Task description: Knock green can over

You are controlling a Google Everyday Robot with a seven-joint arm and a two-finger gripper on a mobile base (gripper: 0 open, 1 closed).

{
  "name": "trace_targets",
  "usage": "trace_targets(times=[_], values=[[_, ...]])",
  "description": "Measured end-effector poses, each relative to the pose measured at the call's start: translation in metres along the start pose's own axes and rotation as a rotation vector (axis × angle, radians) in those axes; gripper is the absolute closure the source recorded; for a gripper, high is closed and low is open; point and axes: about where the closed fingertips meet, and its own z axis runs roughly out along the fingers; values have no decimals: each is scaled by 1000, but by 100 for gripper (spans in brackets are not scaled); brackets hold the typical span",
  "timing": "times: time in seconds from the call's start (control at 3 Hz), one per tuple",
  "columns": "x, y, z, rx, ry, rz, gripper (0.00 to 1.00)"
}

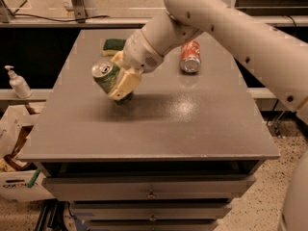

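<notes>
The green can (107,77) is tilted well off upright over the left half of the grey table (192,124), its silver top leaning toward the left edge and its base lifted clear of the tabletop. The gripper (121,86) is closed around the can's lower body, with a cream finger (127,81) pressed against its side. Behind the arm, a red-orange can (191,57) lies on its side, and a green sponge (114,44) sits at the back left.

One green can (106,76), red can (190,57), sponge (113,45), end effector (117,87).
</notes>
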Motion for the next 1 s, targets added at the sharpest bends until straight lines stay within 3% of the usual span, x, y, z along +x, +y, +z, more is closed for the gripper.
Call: trace_targets(times=[0.67, 1.0], values=[[56, 1, -40, 24, 427, 33, 59], [74, -5, -42, 20, 585, 15, 35]])
